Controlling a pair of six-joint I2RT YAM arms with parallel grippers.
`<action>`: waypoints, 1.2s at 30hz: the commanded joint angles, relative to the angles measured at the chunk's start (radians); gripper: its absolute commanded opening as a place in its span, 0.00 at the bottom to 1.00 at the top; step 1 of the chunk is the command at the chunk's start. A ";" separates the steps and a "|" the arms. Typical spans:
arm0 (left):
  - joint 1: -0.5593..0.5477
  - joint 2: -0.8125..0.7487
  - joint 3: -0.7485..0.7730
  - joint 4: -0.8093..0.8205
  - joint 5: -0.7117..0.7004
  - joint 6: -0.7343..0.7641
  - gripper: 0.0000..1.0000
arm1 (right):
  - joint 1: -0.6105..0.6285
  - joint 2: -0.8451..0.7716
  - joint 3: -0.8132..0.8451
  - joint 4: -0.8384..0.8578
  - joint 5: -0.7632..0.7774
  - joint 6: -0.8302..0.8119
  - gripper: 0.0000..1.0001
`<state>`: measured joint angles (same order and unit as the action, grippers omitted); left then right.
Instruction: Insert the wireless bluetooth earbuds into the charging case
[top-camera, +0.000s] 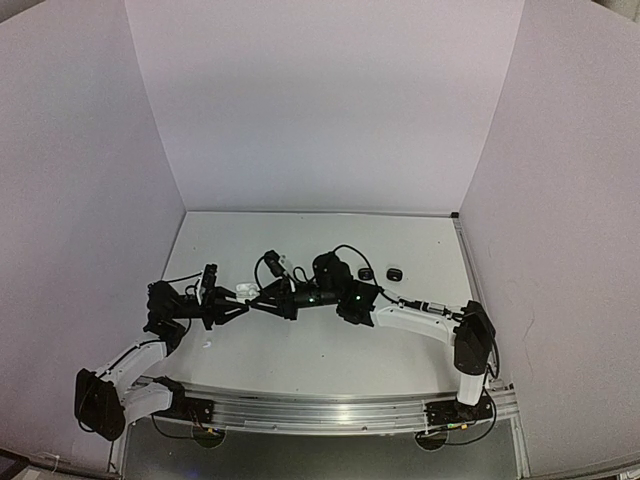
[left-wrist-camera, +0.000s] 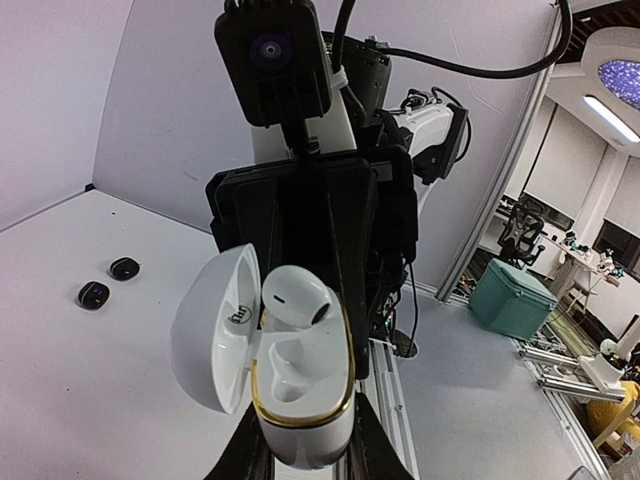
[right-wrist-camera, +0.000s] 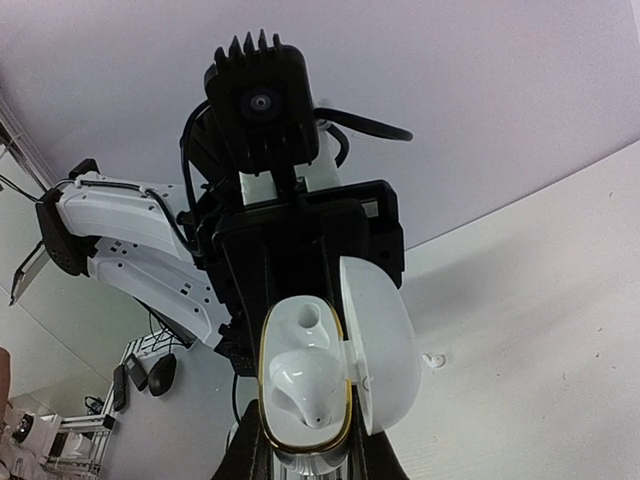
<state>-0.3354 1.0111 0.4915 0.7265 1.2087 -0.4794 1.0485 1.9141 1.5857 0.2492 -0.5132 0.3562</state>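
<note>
One white bud (left-wrist-camera: 297, 298) sits in its slot in the open white case (left-wrist-camera: 300, 400); the neighbouring slot (left-wrist-camera: 290, 355) is empty. Step in hand, as judged: passing the case from left gripper to right. Left tool (left-wrist-camera: 305, 445) is clenched on the case, above the desk (top-camera: 300, 350) left of centre. Right tool (right-wrist-camera: 305, 460) meets it; its grip cannot be told. Bud's long axis appears to run up-down, stem pointing down into the case. Next move likely calls for the left gripper to let go and draw back, the right keeping the case

Left arm (top-camera: 135, 362) bent sharply at the elbow and pointed rightward, right arm (top-camera: 415, 320) stretched leftward, left gripper (top-camera: 240, 301) and right gripper (top-camera: 270, 301) set nose to nose, left fingers (left-wrist-camera: 250, 455) clamped on the white charging case (left-wrist-camera: 300, 420), right fingers (left-wrist-camera: 345, 290) held narrow on its body below the open mouth, grip undetermined.
</note>
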 joint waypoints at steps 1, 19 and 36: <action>-0.010 0.001 0.060 0.047 -0.048 -0.014 0.00 | 0.010 -0.037 -0.019 0.047 0.012 0.003 0.00; -0.008 -0.041 0.066 -0.186 0.015 0.157 0.59 | 0.007 -0.109 -0.081 0.088 0.072 -0.028 0.00; 0.105 0.148 0.414 -1.769 -0.704 1.327 0.52 | -0.037 -0.314 -0.279 0.035 0.245 -0.098 0.00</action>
<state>-0.2541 1.0301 0.8476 -0.7310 0.8555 0.6108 1.0300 1.6625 1.3328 0.2940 -0.3216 0.2915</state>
